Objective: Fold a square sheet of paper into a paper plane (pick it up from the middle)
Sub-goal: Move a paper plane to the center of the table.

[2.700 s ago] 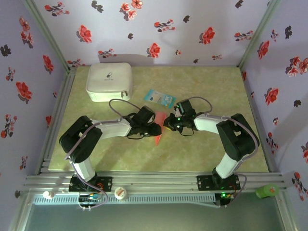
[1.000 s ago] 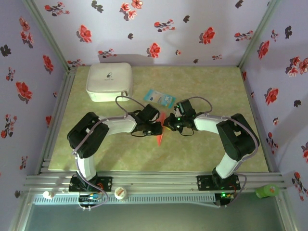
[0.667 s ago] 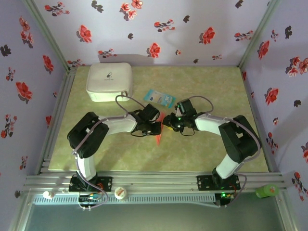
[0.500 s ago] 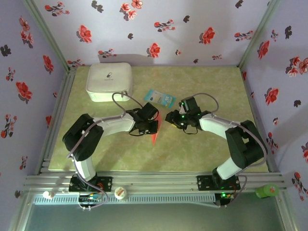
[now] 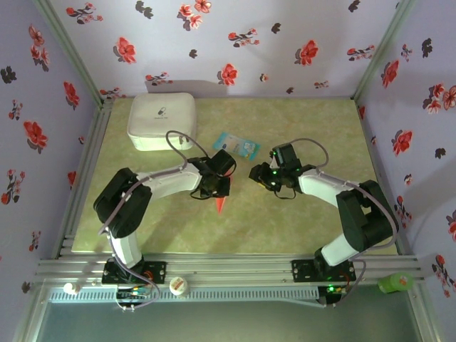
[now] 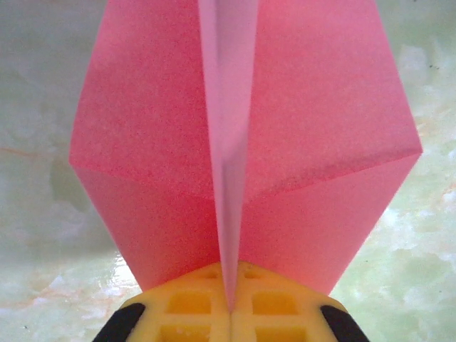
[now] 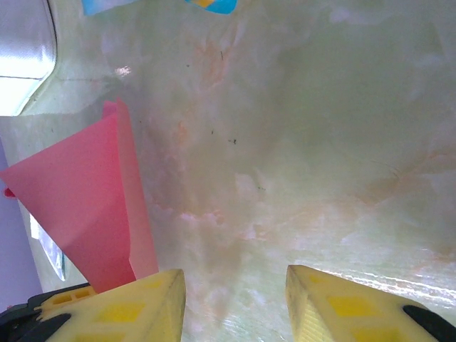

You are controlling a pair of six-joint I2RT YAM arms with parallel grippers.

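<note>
Left gripper clamped shut on paper plane, pinching along centre crease; plane's tip pokes out on gripper's near side, over middle of tabletop. Right gripper partly open, empty, just right of plane, apart from it

The light is soft and even; a small glare lies on the glossy pale-green marbled tabletop; the close salmon-pink paper plane looks grainy.

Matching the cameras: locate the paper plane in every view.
Top external: paper plane at centre, pinched in the left tool.
Left wrist: centre, rising from that tool.
Right wrist: left side.
Shared landmark: light-blue packet, at the right wrist's top edge.
</note>
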